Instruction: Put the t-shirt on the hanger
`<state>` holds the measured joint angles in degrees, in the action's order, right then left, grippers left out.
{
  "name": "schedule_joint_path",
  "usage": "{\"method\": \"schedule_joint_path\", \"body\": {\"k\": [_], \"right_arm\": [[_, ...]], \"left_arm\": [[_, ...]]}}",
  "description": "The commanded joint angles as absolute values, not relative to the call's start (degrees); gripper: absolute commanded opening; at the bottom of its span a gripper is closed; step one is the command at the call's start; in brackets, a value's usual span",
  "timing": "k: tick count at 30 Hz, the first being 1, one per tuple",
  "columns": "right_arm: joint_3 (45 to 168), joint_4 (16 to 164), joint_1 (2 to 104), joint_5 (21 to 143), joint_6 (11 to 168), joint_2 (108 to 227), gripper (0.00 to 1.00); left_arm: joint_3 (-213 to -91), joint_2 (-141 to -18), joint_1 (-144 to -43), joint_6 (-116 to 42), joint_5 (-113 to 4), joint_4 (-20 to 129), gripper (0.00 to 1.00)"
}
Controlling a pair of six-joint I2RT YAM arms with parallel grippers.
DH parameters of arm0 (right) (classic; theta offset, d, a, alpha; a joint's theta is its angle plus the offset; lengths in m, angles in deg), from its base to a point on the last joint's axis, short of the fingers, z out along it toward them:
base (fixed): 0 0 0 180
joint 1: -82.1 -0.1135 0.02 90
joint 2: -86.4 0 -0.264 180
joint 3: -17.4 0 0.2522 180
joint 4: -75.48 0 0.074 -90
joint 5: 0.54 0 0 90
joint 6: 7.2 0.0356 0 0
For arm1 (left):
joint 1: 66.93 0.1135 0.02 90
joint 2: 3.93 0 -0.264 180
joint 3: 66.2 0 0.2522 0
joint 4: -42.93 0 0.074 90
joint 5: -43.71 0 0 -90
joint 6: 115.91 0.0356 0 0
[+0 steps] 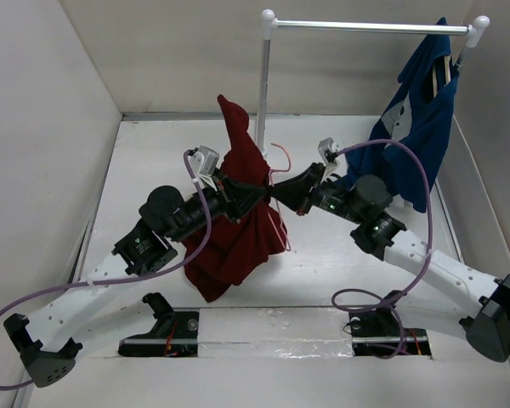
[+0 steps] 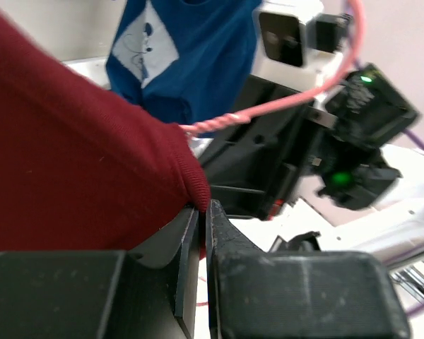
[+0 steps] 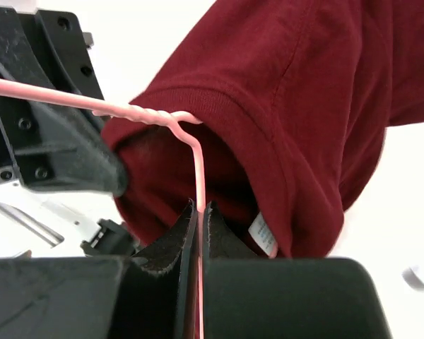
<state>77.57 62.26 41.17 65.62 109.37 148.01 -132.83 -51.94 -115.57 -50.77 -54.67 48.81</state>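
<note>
Over the table, in the top view, the left gripper [image 1: 253, 194] and right gripper [image 1: 290, 193] meet tip to tip. The t-shirt [image 1: 238, 242] drapes below the left fingers, and the hanger [image 1: 286, 160] hook rises just beyond the right ones. From the left wrist, the fingers are pressed almost together, nipping only the shirt's ribbed edge at their very tips; the hanger's twisted neck lies just past them. From the right wrist, the pads are clamped on the pink wire just under its bend, the shirt's opening directly behind them. I judge the cloth must now be drawn over the wire. The right pinch should hold firm so the hanger cannot swivel, while the left pulls slowly away, since so thin a bite could slip.
</note>
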Motion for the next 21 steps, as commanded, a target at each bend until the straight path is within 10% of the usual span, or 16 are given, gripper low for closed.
{"method": "schedule_joint_path", "body": {"k": [1, 5, 12, 21], "right_arm": [[80.1, 47.4, 41.3, 62.0, 110.9, 151.2, 0.0], [77.0, 38.9, 41.3, 68.2, 111.8, 150.7, 0.0], [72.4, 39.6, 34.0, 81.4, 103.6, 144.8, 0.0], [70.8, 41.9, 33.4, 81.6, 103.5, 144.3, 0.0]], "left_arm": [[-133.2, -50.4, -115.8, -51.2, -59.3, 46.9, 0.0], [-134.1, -50.2, -115.8, -50.3, -59.5, 48.8, 0.0], [-134.0, -46.9, -115.8, -48.6, -57.5, 50.3, 0.45], [-136.2, -42.3, -115.8, -55.9, -40.4, 47.7, 0.47]]}}
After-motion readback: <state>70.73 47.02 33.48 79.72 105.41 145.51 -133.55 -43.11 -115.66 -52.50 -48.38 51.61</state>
